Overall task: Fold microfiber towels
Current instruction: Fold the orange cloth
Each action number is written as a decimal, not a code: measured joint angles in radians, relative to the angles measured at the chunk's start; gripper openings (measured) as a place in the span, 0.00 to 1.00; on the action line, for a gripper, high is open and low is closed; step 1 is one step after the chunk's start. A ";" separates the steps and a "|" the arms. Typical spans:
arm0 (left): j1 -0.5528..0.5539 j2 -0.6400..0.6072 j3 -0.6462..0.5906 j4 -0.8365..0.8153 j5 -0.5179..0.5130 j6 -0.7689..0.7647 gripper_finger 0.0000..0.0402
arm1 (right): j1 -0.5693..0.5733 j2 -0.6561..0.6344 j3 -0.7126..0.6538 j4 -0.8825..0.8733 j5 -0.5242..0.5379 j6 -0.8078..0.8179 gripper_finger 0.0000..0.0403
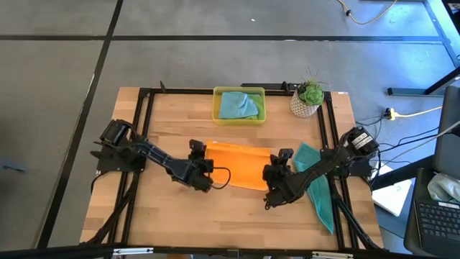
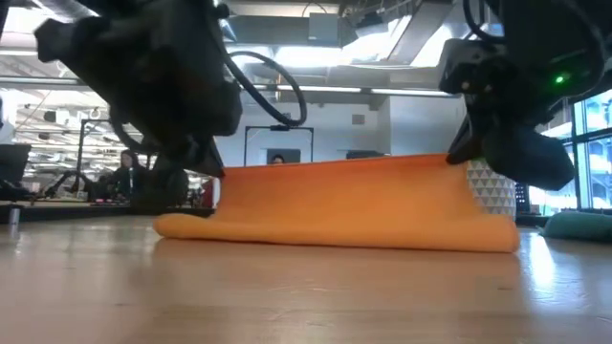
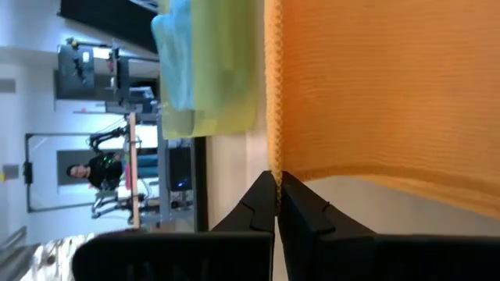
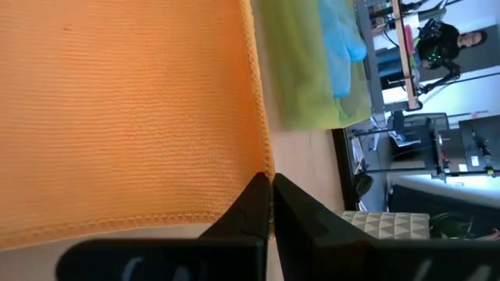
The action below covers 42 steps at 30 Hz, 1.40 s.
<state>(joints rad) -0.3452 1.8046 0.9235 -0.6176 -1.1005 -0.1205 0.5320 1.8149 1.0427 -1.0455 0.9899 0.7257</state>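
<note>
The left gripper [image 3: 276, 178] has its two fingers pressed together on one corner of the orange towel [image 1: 241, 164], and it holds that corner up off the table [image 1: 215, 212]. The right gripper [image 4: 270, 181] does the same thing at the other corner on the same edge, with its fingers pinched tight on the stitched hem. From above, the left gripper [image 1: 203, 167] is at the left end of the orange towel and the right gripper [image 1: 276, 171] is at its right end. From table height, the orange towel [image 2: 344, 203] hangs between the two grippers like a little wall, and its bottom part curves onto the wood. It sits in the middle of the table. A teal towel [image 1: 317, 183] lies flat near the right side of the table, partly under the right arm. At the back of the table there is a yellow tray [image 1: 216, 105] with a light blue towel [image 1: 238, 105] bunched up inside it. Beside the tray, toward the right back corner, stands a small green plant [image 1: 310, 92] in a white pot. In the room behind the table, a person [image 2: 278, 159] can be seen far off.
</note>
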 joint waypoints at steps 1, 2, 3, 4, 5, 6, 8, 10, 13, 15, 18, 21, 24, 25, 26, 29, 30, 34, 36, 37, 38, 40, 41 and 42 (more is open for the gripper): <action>0.010 0.000 -0.001 0.001 -0.009 0.000 0.00 | -0.004 0.000 -0.003 0.003 0.005 -0.001 0.04; 0.020 0.000 -0.001 0.002 -0.015 0.001 0.00 | -0.008 0.000 -0.007 0.004 0.011 -0.005 0.04; 0.030 0.000 -0.001 0.005 -0.016 0.006 0.00 | -0.012 0.000 -0.011 0.006 0.018 -0.012 0.04; 0.040 0.000 -0.001 0.011 -0.015 0.016 0.00 | -0.019 0.000 -0.016 0.010 0.024 -0.022 0.04; 0.049 0.000 -0.001 0.016 -0.015 0.023 0.00 | -0.026 0.000 -0.019 0.010 0.032 -0.024 0.04; 0.058 0.000 -0.001 0.022 -0.015 0.027 0.00 | -0.034 0.000 -0.025 0.012 0.041 -0.025 0.04; 0.074 0.000 -0.002 0.040 -0.011 0.026 0.00 | -0.053 0.000 -0.043 0.029 0.052 -0.034 0.04; 0.088 0.000 -0.002 0.059 0.009 0.019 0.00 | -0.068 0.000 -0.065 0.052 0.058 -0.048 0.04; 0.099 0.000 -0.002 0.086 0.037 0.019 0.00 | -0.082 0.000 -0.097 0.099 0.063 -0.053 0.04; 0.108 0.000 -0.002 0.100 0.057 0.019 0.00 | -0.090 0.000 -0.116 0.126 0.063 -0.055 0.04; 0.123 0.000 -0.002 0.105 0.100 0.019 0.00 | -0.095 0.000 -0.138 0.159 0.065 -0.057 0.04; 0.134 0.000 -0.002 0.106 0.131 0.018 0.00 | -0.093 0.000 -0.148 0.175 0.075 -0.080 0.04; 0.137 0.000 -0.002 0.104 0.126 0.019 0.00 | -0.099 0.000 -0.149 0.189 0.077 -0.120 0.04; 0.136 0.000 -0.002 0.101 0.124 0.023 0.00 | -0.103 0.000 -0.149 0.194 0.078 -0.131 0.04; 0.136 0.000 -0.002 0.097 0.124 0.024 0.00 | -0.106 0.000 -0.149 0.194 0.081 -0.135 0.04; 0.136 0.000 -0.002 0.079 0.123 0.022 0.00 | -0.126 0.000 -0.149 0.196 0.091 -0.133 0.04; 0.136 0.000 -0.002 0.079 0.128 0.021 0.00 | -0.135 0.000 -0.149 0.196 0.092 -0.133 0.04; 0.136 0.000 -0.002 0.080 0.166 0.005 0.00 | -0.155 0.000 -0.149 0.202 0.093 -0.130 0.04; 0.136 0.000 -0.002 0.069 0.166 -0.021 0.02 | -0.156 0.000 -0.149 0.204 0.092 -0.128 0.05; 0.136 0.000 -0.002 0.059 0.167 -0.027 0.03 | -0.156 0.000 -0.150 0.203 0.090 -0.129 0.06; 0.136 0.001 -0.004 0.044 0.166 -0.028 0.05 | -0.156 0.000 -0.151 0.203 0.089 -0.129 0.07; 0.136 0.002 -0.004 0.028 0.143 -0.034 0.09 | -0.156 0.001 -0.152 0.206 0.099 -0.128 0.09; 0.136 0.002 -0.004 0.014 0.126 -0.037 0.10 | -0.156 0.001 -0.152 0.207 0.103 -0.128 0.10; 0.136 0.002 -0.004 0.001 0.111 -0.046 0.12 | -0.156 0.001 -0.151 0.209 0.105 -0.128 0.11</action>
<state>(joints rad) -0.2089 1.8065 0.9195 -0.6168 -0.9891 -0.1665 0.3759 1.8160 0.8913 -0.8367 1.0945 0.5980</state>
